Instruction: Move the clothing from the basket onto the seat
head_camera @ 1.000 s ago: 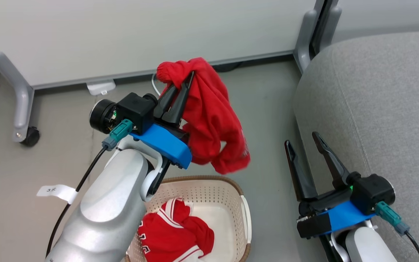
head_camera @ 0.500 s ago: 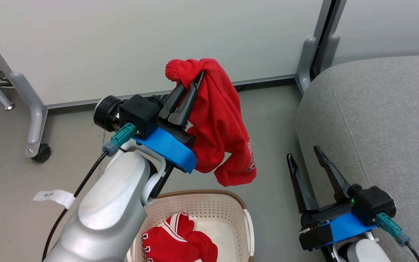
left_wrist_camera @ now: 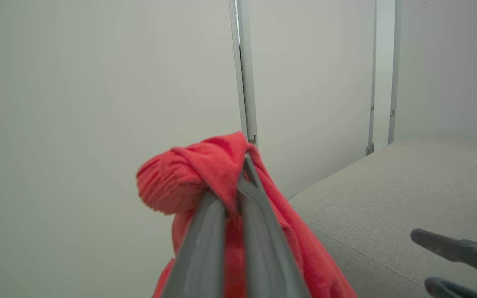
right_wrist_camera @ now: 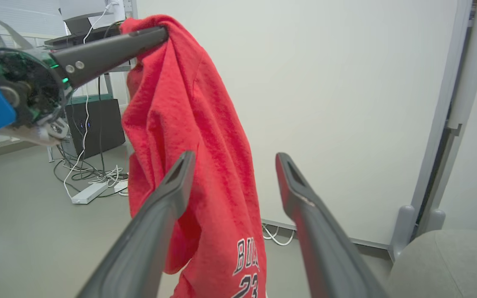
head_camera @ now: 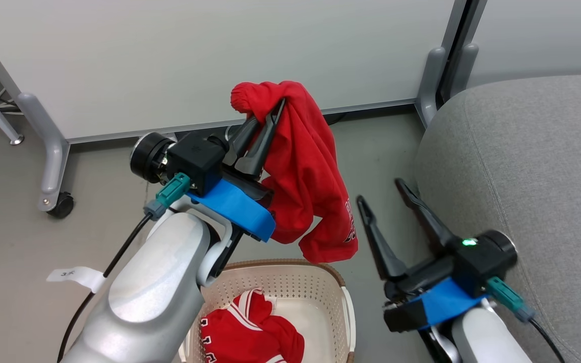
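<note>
— Left tool (head_camera: 269, 112)?
— Pinched together on the lettered red garment (head_camera: 305, 176), which hangs above the basket (head_camera: 290, 264).
— What's new?
— The right tool (head_camera: 380, 190), fingers apart and empty, has swung in nearer the basket, beside that cloth. It is probably there to help carry it to the seat (head_camera: 522, 166), right of the basket. The striped garment (head_camera: 250, 333) waits inside.

Bright, even, shadowless indoor light

forearms (head_camera: 154, 297): silver-grey, rounded | wrist plates (head_camera: 237, 206): blue | camera blocks (head_camera: 197, 159): black | connectors (head_camera: 172, 187): teal, black cables (head_camera: 118, 257) | fingers (head_camera: 375, 239): long, dark | LED (head_camera: 468, 242): green
</note>
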